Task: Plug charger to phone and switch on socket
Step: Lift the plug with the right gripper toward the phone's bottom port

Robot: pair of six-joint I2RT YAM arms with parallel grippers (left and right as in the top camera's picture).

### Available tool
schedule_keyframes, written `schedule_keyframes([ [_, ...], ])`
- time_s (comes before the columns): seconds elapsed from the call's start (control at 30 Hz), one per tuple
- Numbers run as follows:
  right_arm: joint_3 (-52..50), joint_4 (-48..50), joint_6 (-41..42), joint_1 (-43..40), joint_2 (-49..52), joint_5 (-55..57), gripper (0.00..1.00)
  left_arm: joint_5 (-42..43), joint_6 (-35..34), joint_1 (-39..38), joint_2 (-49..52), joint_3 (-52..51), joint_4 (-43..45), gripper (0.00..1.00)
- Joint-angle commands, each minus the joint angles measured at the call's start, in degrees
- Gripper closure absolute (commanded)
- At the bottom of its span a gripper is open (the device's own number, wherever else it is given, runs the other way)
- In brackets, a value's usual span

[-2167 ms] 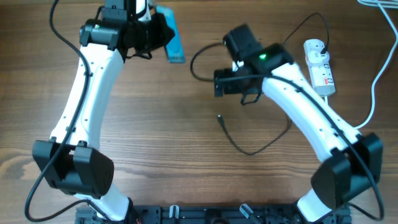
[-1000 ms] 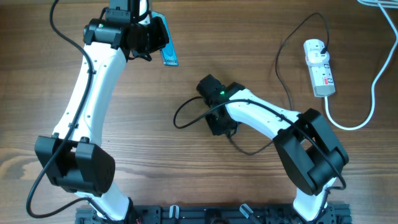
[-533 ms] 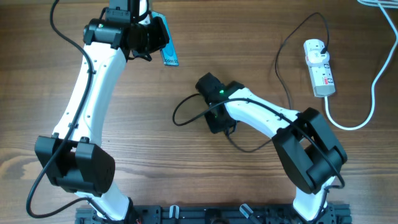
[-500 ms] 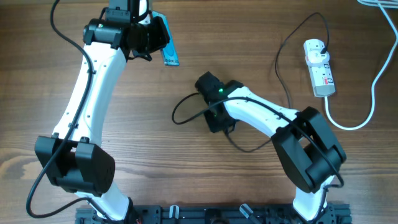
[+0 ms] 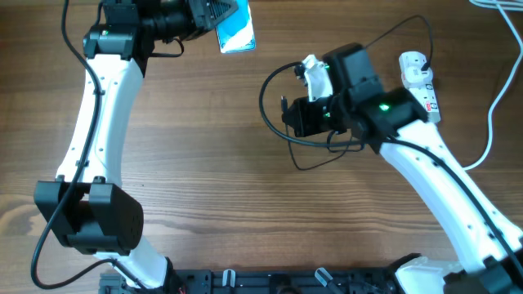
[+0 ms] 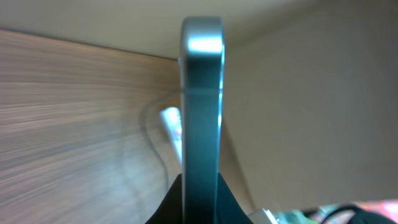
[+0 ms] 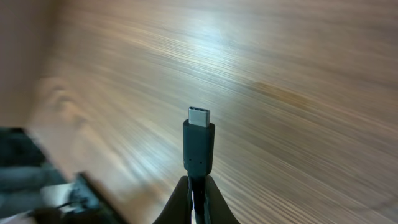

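The phone (image 5: pixel 235 28) with its cyan screen is lifted at the top of the overhead view, with my left gripper (image 5: pixel 214 18) shut on it. In the left wrist view the phone (image 6: pixel 201 112) stands edge-on between the black fingers (image 6: pixel 231 202) of my left gripper (image 6: pixel 200 202). My right gripper (image 5: pixel 286 113) is shut on the charger's connector end, above the table's middle. Its black cable (image 5: pixel 263 94) loops round to the socket (image 5: pixel 421 82), which the right arm partly covers. In the right wrist view the charger tip (image 7: pixel 199 146) sticks straight out of my right gripper (image 7: pixel 198 200).
A white lead (image 5: pixel 497 98) curves from the socket along the right edge of the wooden table (image 5: pixel 204 180). The black cable's slack (image 5: pixel 315 163) lies under the right arm.
The right gripper closed on the charger tip at the table's middle and lifted it up. The left arm carried the phone higher.
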Motion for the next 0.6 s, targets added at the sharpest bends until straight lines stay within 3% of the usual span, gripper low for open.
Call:
schedule_keyframes([
  [0.0,0.55,1.68,2.32,0.15,-0.44,-7.23,0.96,14.49,-6.97,-0.26,-0.17,0.42,4.55,0.96],
  [0.33,0.48,10.73,6.29,0.15,-0.39,-9.03,0.96,19.43,-7.34,-0.52,-0.17,0.42,4.87,0.96],
  [0.57,0.76,8.33,6.23,1.53,-0.72,-0.07,0.96,7.02,0.79,-2.45,-0.17,0.42,-5.70,0.96],
])
